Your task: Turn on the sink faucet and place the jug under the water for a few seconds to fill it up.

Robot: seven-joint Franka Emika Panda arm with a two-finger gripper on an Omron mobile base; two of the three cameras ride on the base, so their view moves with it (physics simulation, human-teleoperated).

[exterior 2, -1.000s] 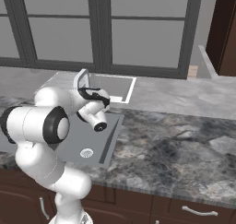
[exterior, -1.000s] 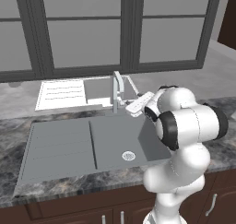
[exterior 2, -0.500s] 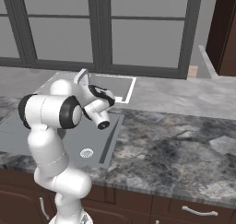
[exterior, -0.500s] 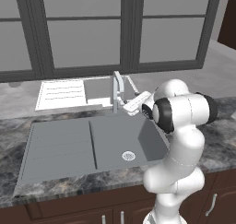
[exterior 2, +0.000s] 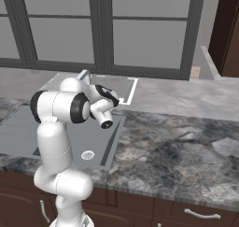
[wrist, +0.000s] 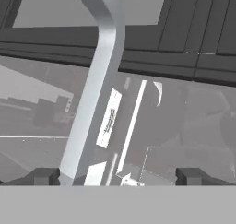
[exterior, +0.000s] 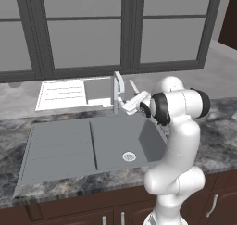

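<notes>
The sink faucet (exterior: 117, 90) stands upright behind the sink (exterior: 60, 147), its spout bent forward at the top. My gripper (exterior: 124, 105) is open and reaches in from the right at the faucet's mid height. In the hand view the faucet (wrist: 94, 98) rises as a tall grey bar just inside the left fingertip (wrist: 44, 176), between the two tips of my gripper (wrist: 117, 177), and nothing is clamped. No water stream shows under the spout. The jug is out of view.
A white ridged reflection of the sink shows in the shiny back wall behind the drainboard. The basin has a round drain (exterior: 129, 156). Dark window frames (exterior: 127, 29) run along the back wall. Marbled counter (exterior 2: 186, 146) stretches to the right.
My hand has slid left toward the faucet, and the arm's upper joints have swung round. The jaws have stayed open.
</notes>
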